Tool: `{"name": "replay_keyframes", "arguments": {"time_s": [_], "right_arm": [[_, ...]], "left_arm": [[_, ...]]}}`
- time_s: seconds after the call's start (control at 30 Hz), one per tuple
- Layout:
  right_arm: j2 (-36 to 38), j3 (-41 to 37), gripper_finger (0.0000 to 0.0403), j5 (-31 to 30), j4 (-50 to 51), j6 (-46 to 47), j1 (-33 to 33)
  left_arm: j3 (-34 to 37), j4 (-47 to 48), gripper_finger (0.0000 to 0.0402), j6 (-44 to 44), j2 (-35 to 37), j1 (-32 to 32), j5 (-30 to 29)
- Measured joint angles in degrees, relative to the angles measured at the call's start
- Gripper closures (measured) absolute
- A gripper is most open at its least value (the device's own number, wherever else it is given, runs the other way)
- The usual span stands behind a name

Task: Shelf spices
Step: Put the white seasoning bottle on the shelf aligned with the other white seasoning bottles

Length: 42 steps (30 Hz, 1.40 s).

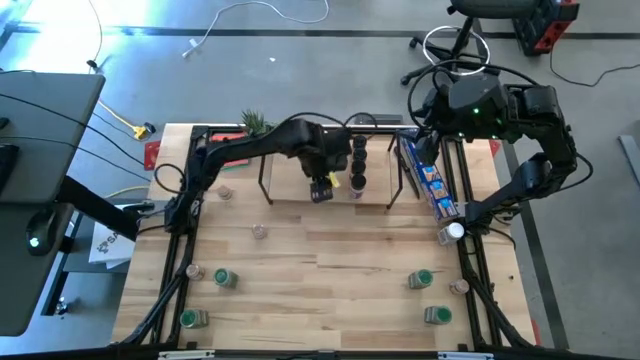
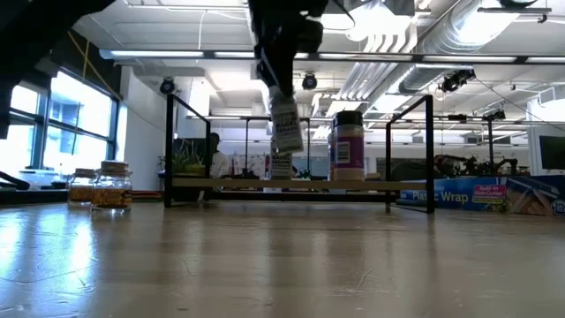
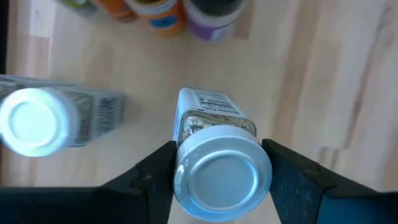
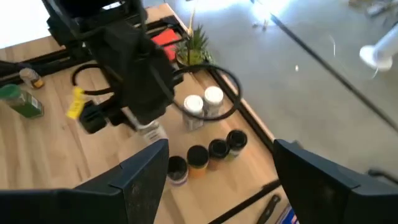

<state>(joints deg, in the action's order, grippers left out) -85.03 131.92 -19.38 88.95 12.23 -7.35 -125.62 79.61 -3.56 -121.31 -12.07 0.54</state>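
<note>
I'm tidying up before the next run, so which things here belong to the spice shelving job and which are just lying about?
Job:
- spice jar in the left hand
- shelf
- loose jars, e.g. green-lidded jar

Lying about:
- blue wrap box
- small plant

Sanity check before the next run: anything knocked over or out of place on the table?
Several spice jars stand upright on the table: green-lidded ones at front left and front right. The blue box sits askew beside the shelf. The left pincer holds a white-lidded jar above the shelf.
</note>
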Motion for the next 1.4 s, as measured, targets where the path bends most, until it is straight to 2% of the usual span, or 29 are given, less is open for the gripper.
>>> {"name": "replay_keyframes", "arguments": {"time_s": [0.3, 0.5, 0.67, 1.4], "right_arm": [[0.0, 0.0, 0.0121, -6.0, 1.1, 5.7, 3.3], [0.0, 0.0, 0.0121, -10.0, 1.1, 7.3, 6.2], [0.0, 0.0, 0.0121, -12.1, 1.1, 7.5, 7.6], [0.0, 0.0, 0.0121, -12.6, 1.1, 7.2, 7.9]], "left_arm": [[0.0, -0.3, 0.0202, -7.6, -2.2, -3.5, -1.7], [0.0, -0.3, 0.0175, -9.1, -2.5, -4.1, -2.4], [0.0, -0.3, 0.0179, -9.1, -2.5, -4.1, -2.3], [0.8, -3.5, 0.0172, -6.0, -2.6, -5.0, -2.6]]}}
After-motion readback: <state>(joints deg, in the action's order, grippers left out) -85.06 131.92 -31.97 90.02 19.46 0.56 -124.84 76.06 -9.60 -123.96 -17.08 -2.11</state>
